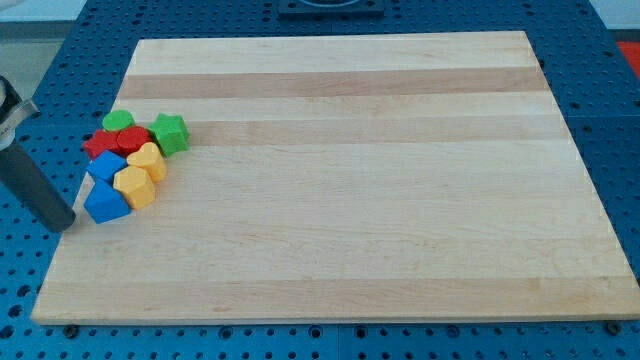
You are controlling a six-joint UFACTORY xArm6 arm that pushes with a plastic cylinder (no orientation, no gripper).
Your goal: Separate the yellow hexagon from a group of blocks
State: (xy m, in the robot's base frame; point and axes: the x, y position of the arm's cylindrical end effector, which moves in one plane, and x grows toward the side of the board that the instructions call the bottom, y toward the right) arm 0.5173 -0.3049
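Observation:
A tight group of blocks lies near the board's left edge. The yellow hexagon [134, 187] is at the group's lower right. It touches a blue block [106, 203] on its left and a second yellow block [149, 160], perhaps a heart, above it. Another blue block [103, 166], two red blocks [99, 146] [131, 139], a green block [118, 121] and a green star [171, 133] make up the rest. My tip [66, 225] is at the board's left edge, just left of the lower blue block and apart from it.
The wooden board [350, 200] lies on a blue perforated table [30, 270]. The rod slants up towards the view's left edge.

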